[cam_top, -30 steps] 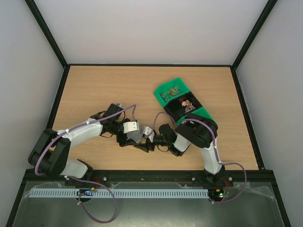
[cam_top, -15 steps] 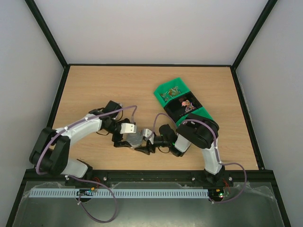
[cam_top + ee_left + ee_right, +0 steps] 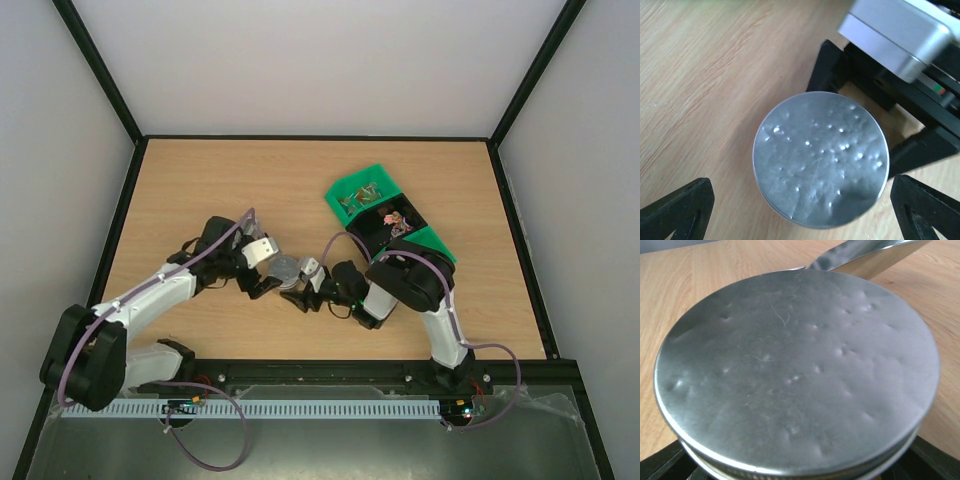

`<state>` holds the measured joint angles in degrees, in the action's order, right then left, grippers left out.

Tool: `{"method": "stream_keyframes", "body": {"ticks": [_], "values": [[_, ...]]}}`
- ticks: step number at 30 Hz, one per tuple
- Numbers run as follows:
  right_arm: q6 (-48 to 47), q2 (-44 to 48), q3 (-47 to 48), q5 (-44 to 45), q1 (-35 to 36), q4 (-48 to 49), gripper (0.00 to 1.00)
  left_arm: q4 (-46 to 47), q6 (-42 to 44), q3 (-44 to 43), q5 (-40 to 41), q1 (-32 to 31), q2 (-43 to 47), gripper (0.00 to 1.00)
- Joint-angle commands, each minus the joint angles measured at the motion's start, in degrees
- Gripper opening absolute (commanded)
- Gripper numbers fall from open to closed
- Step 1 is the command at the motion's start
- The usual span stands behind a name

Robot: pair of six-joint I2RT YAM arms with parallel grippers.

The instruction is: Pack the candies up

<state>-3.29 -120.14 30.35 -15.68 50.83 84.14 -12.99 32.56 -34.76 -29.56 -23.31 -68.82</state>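
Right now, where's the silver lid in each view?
Top external: lid around mid-table, slightly toward the near edge.
Left wrist: lid in the centre, a little low.
Right wrist: lid fills most of the picture.
Shared landmark: the wooden table shows around it in all three.

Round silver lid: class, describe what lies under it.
Only a thin metal rim shows beneath the round silver lid; whatever it closes is covered. The wooden table lies around it.
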Motion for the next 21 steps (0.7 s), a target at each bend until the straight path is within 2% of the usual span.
{"method": "stream_keyframes", "body": {"ticks": [1,7,14,21], "values": [[2.6,-2.0,0.3,5.9,0.1,-2.1,0.34,8.4,-9.6,-0.1,3.7,-2.2,-3.1,1.0],[3.3,-1.8,1.0,6.6,0.1,-3.1,0.34,13.4,-10.7,0.3,7.5,-6.9,-6.7,1.0],[3.5,-1.7,1.0,6.8,0.1,-3.3,0.34,13.0,-11.8,-1.9,10.2,-7.9,-10.6,1.0],[3.5,-1.9,1.2,6.3,0.2,-3.6,0.34,13.0,-12.4,-2.1,10.6,-8.2,-10.9,0.99]]}}
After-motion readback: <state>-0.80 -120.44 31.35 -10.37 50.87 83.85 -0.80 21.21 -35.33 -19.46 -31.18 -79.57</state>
